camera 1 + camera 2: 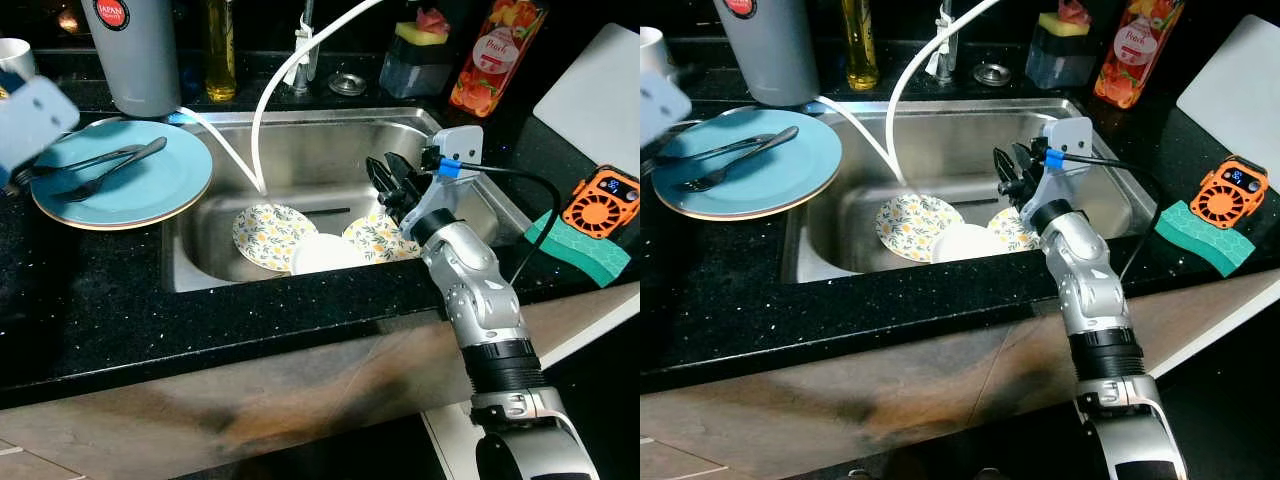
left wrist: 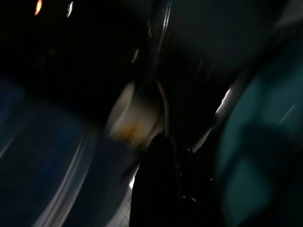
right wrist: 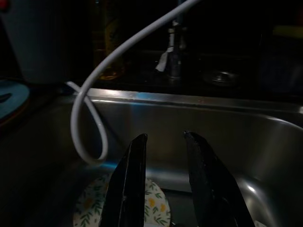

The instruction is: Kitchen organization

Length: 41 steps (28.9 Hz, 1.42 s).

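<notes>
I see right gripper (image 3: 163,156) over the sink (image 1: 300,125) | fingers (image 3: 130,184) slightly apart, holding nothing | floral plate (image 1: 270,235) below | left gripper (image 1: 15,180) fingers: cannot tell

I saw open room in the sink (image 1: 330,150), but the white hose (image 1: 262,120) hung down in the way.
</notes>
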Available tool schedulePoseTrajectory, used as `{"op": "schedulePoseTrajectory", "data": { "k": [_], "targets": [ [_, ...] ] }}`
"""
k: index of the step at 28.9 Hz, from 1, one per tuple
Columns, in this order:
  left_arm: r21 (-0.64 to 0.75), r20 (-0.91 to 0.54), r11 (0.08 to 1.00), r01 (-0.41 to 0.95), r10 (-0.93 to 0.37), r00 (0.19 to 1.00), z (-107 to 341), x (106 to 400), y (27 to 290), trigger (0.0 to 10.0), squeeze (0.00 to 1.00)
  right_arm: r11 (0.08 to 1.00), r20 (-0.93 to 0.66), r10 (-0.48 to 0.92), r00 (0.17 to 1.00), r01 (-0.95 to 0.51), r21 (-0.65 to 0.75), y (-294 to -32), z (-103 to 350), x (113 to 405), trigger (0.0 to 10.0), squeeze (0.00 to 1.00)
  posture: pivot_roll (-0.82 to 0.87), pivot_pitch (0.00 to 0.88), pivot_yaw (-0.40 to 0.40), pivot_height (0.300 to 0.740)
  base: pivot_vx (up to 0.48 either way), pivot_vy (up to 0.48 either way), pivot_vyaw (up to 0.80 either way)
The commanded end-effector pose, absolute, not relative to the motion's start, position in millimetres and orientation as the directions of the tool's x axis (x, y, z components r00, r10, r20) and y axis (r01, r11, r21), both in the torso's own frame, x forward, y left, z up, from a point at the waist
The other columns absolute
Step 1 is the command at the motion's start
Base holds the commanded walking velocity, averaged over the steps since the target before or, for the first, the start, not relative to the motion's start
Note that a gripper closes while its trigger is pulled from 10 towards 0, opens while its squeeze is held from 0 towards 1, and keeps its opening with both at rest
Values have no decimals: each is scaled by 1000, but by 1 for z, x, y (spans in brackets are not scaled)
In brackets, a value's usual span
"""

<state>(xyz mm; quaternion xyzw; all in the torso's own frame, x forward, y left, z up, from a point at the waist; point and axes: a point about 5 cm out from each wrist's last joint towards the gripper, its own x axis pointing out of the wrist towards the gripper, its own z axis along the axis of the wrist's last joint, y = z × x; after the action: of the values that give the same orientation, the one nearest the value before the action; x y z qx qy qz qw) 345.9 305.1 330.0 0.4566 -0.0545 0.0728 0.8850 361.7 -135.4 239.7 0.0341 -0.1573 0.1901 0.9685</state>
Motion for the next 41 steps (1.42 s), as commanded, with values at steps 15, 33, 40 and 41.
{"op": "schedulePoseTrajectory", "data": {
  "k": [15, 33, 40, 41],
  "targets": [
    [89, -11, 786, 611, -613, 790, 257, 373, 90, 10000, 0, 965, 339, 261, 904, -255, -63, -147, 245, 364, 10000, 0, 113, 78, -57, 740, 0, 0, 0],
    [188, -152, 917, 353, -328, 932, 302, 374, 233, 10000, 0, 973, 358, 223, 907, -227, -31, -154, 246, 362, 10000, 0, 134, 96, -41, 740, 0, 0, 0],
    [130, -306, 933, 336, -284, 909, 284, 356, 279, 10000, 0, 972, 353, 228, 908, -232, -30, -153, 245, 362, 10000, 0, 144, 111, -45, 740, 0, 0, 0],
    [143, -320, 940, 308, -251, 914, 283, 354, 288, 10000, 0, 972, 351, 228, 908, -233, -28, -153, 245, 362, 10000, 0, 146, 114, -51, 740, 0, 0, 0]
  ]
}}
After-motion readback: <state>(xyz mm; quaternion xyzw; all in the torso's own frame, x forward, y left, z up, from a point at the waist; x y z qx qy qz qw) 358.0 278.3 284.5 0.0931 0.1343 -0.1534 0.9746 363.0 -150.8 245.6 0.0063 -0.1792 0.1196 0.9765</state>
